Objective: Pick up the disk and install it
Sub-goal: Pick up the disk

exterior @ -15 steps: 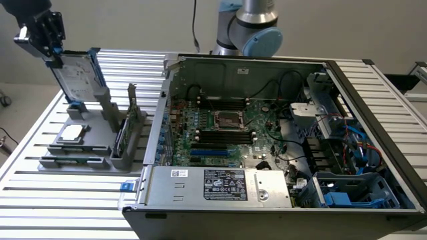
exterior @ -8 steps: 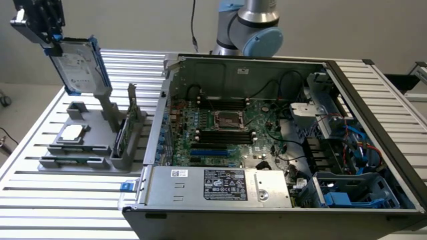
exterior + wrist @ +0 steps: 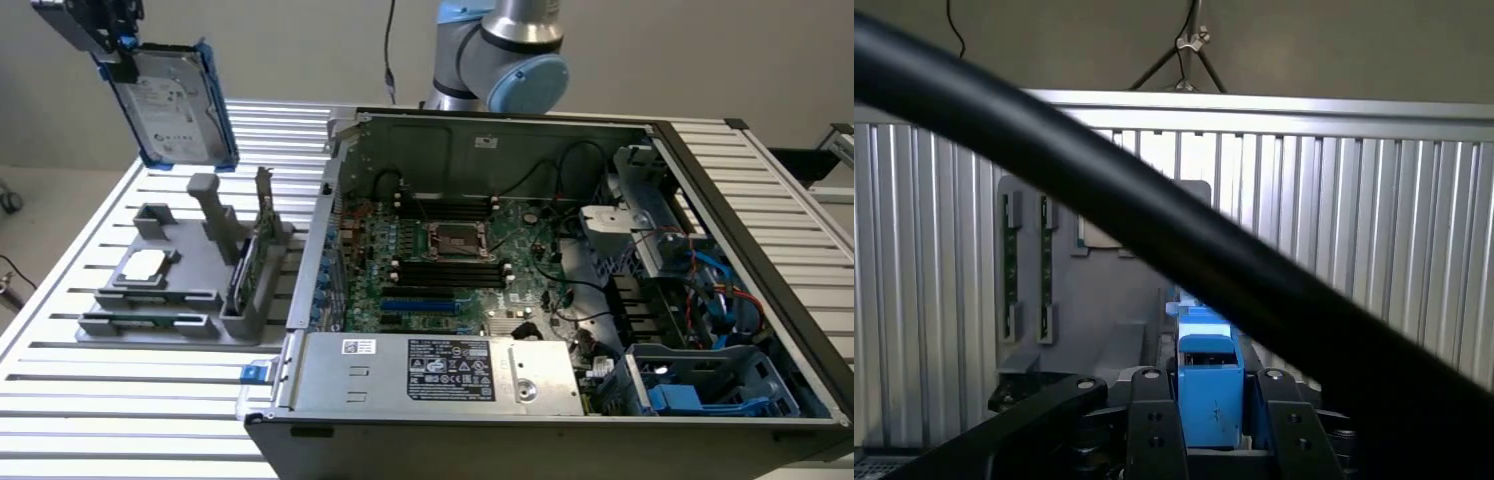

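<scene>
The disk (image 3: 174, 100), a silver-grey hard drive with a white label in a blue carrier, hangs upright in the air at the exterior view's upper left. My gripper (image 3: 118, 50) is shut on its top edge and holds it well above the grey fixture (image 3: 180, 300) on the slatted table. In the wrist view the carrier's blue edge (image 3: 1209, 385) sits clamped between the black fingers (image 3: 1154, 430) of the gripper (image 3: 1211, 425). The open computer case (image 3: 747, 200) lies to the exterior view's right of the disk.
The grey fixture also holds a small square silver chip (image 3: 144, 265) and an upright card (image 3: 263, 235). Another blue carrier (image 3: 681, 395) sits in the case's front right bay. A thick black cable (image 3: 1154, 230) crosses the wrist view. The arm's base (image 3: 501, 50) stands behind the case.
</scene>
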You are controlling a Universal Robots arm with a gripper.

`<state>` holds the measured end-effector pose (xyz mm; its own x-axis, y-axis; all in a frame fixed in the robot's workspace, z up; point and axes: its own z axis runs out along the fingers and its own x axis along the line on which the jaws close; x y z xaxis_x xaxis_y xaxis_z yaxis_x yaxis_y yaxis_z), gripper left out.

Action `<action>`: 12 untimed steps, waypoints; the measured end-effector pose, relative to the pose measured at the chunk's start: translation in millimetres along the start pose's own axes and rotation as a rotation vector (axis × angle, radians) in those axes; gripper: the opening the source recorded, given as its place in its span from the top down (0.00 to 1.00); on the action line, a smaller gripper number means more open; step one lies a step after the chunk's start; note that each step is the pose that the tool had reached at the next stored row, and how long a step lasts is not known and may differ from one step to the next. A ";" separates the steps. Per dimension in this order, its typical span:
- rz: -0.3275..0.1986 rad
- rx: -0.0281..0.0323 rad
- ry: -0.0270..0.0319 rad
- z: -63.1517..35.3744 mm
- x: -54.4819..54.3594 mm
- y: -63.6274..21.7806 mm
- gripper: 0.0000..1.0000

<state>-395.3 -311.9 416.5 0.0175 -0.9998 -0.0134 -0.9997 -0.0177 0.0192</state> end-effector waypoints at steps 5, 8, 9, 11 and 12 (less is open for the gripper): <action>0.000 -0.0086 -0.0003 -23.2 1.0 -22.2 0.67; 0.000 -0.0134 -0.0004 -35.5 2.0 -35.7 0.67; 0.000 -0.0143 -0.0003 -38.2 2.4 -40.2 0.67; 0.000 -0.0152 -0.0003 -42.4 3.6 -49.1 0.67; 0.000 -0.0153 -0.0003 -43.7 4.4 -53.5 0.67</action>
<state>-340.9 -315.9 459.2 0.0173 -0.9998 -0.0137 -0.9992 -0.0178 0.0346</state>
